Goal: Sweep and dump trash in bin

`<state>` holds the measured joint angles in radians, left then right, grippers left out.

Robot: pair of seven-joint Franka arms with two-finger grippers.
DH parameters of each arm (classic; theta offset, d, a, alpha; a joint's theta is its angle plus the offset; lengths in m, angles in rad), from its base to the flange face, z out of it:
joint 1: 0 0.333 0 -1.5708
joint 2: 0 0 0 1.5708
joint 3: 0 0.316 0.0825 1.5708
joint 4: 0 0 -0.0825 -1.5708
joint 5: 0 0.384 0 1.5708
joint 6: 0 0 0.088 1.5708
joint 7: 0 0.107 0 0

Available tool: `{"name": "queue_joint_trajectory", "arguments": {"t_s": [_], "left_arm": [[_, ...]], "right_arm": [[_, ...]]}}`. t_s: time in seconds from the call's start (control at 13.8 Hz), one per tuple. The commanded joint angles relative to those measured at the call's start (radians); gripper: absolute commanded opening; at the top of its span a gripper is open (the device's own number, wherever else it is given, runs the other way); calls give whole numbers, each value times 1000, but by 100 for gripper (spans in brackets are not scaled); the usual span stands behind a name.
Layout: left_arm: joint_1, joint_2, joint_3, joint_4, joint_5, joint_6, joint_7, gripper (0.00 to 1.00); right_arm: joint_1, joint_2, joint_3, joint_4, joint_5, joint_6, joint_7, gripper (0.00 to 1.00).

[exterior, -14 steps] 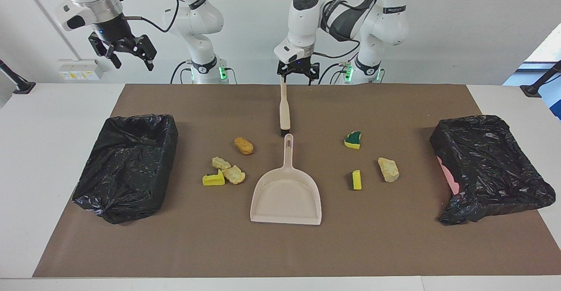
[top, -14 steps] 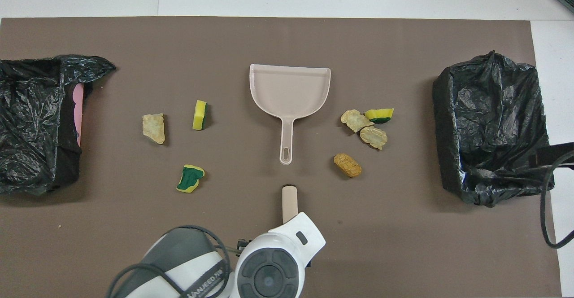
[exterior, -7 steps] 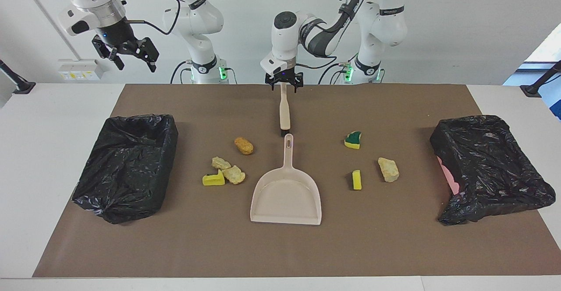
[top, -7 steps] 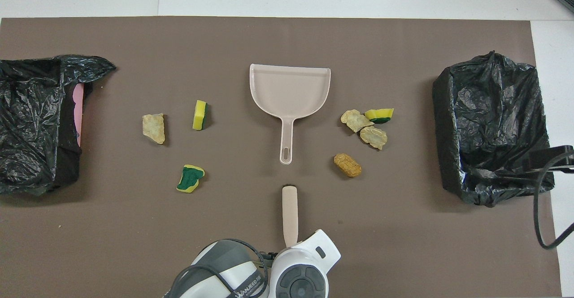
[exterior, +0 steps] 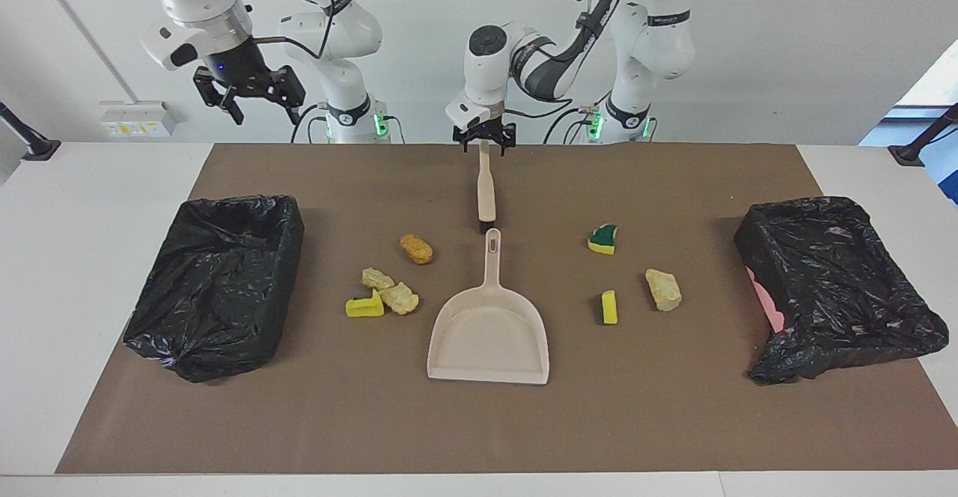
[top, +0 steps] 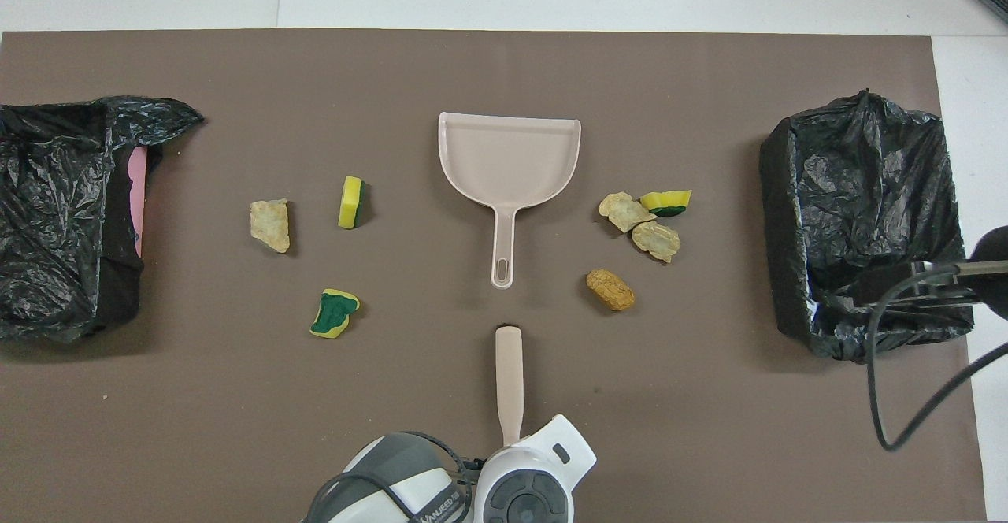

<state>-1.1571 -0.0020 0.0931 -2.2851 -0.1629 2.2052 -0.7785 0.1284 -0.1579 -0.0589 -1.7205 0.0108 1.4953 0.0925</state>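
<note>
The right tool (exterior: 251, 100) hangs in the air over the desk (exterior: 90, 183) edge at the right arm's end, its fingers spread and holding nothing. Under and ahead of it sits a black-bagged bin (exterior: 217, 280). On the brown mat (exterior: 479, 430) near that bin lie four scraps of trash (exterior: 382, 291): an orange-brown lump, two beige chunks and a yellow sponge piece. In the middle lies the dustpan (exterior: 488, 332), handle toward the robots, with the brush (exterior: 486, 190) just nearer to them. The left tool (exterior: 484, 143) is down at the brush handle's end, fingers apart on either side of it; whether they touch it I cannot tell. Three more scraps (exterior: 629, 280) lie toward the second bagged bin (exterior: 831, 287).
</note>
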Motion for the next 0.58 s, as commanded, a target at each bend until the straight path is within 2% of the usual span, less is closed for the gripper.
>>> {"name": "queue_joint_trajectory", "arguments": {"t_s": [0.0, 0.07, 0.15, 0.29, 0.51], "left_arm": [[-22, -7, 19, -20, -29, 22, -40, 84], [-22, -9, 19, -19, -30, 15, -59, 73], [-22, -9, 19, -17, -30, 10, -61, 53], [-22, -9, 19, -17, -30, -1, -58, 29], [-24, -21, 19, -7, -30, -100, -62, 12]], "right_arm": [[17, 76, 4, -8, 18, 109, 39, 100], [22, 105, 10, -8, 18, 150, 42, 100], [28, 133, 11, -8, 18, 178, 46, 100], [28, 175, 11, -8, 18, 226, 44, 100], [28, 189, 11, -10, 18, 232, 44, 100]]}}
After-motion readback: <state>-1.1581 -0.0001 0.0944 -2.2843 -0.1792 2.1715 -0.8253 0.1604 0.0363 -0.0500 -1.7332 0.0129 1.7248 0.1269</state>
